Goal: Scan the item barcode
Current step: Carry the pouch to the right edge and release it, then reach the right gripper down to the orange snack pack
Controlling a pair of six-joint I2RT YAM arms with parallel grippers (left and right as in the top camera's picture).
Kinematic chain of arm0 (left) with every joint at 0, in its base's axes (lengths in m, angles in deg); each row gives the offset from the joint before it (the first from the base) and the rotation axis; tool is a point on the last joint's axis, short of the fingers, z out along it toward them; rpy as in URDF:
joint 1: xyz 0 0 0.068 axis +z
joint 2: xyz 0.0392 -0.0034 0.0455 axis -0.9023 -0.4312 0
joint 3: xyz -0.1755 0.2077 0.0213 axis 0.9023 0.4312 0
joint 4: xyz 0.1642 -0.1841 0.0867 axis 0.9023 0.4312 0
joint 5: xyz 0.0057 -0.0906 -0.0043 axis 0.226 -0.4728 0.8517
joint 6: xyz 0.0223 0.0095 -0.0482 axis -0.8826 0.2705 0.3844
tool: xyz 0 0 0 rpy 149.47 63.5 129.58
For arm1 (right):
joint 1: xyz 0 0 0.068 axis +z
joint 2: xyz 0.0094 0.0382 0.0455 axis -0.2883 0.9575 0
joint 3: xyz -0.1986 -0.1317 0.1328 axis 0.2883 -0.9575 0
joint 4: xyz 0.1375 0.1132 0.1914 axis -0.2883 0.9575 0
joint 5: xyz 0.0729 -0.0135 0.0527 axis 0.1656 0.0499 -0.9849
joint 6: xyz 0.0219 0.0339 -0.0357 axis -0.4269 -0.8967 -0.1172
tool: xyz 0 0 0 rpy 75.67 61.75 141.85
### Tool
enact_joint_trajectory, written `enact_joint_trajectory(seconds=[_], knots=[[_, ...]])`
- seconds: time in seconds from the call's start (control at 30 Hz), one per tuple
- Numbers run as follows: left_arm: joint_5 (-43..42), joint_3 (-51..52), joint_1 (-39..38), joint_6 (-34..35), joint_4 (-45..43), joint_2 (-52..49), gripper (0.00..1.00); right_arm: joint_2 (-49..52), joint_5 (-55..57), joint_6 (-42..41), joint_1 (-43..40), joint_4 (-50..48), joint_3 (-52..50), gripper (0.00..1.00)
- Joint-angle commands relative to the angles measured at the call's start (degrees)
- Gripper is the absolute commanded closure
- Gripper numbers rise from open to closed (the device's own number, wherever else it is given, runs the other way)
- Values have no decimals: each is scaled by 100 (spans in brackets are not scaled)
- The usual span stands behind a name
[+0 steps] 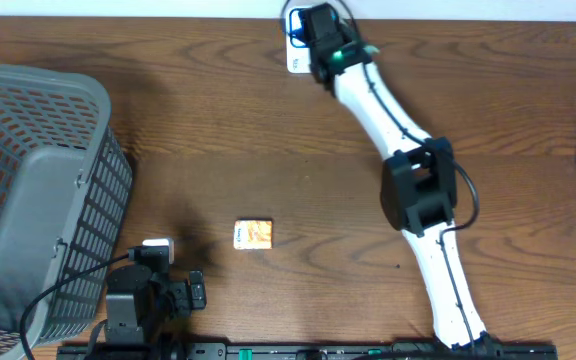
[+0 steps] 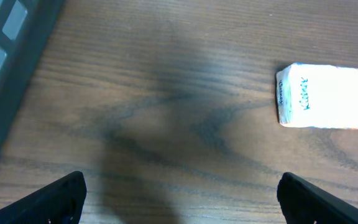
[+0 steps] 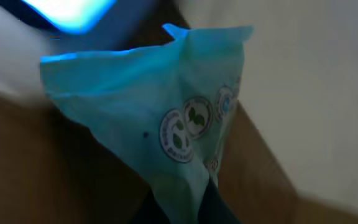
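Reaching up to the top centre of the overhead view with the right tool, hovering right over a white block, likely the scanner, at the far edge of the bench. Clamping narrow on a teal pouch, pinching it by its bottom corner at the lower middle of the wrist view. Fanning out from that corner toward the top of the frame, with the long axis running bottom to top and leaning a little left. Catching a blue glow in the upper left corner, probably the scanner's window, so lying up and left of the pouch, just beside its top edge. Showing only round printed seals on the near face, no barcode on this side. Probably carrying the pouch away from the scanner to set it down.

Idling at the lower left with the left tool, standing wide and gripping nothing, with a small packet lying ahead to the upper right. Judging the right arm far nearer the scanner.
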Motion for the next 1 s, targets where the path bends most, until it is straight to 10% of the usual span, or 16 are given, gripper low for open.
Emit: enact_joint_trajectory(seconds=[0.0,0.33,0.57,0.63,0.73,0.97], knots=[[15,-39,11,9,15,22,2,-911,450,-1130,-774,638,146,99],[15,-39,13,9,15,22,2,-883,-1165,-1169,-4256,-468,-1263,99],[15,-39,11,9,15,22,2,-883,-1926,-1985,-5088,-280,-1784,99],[15,-39,13,9,15,22,2,-914,-2140,-2138,-5230,-201,-1755,81],[15,-39,11,9,15,22,2,-1115,-2494,-2363,-5342,-57,-1696,4],[15,-39,13,9,15,22,2,-2599,-4863,-3088,-5112,-2,-1681,1]])
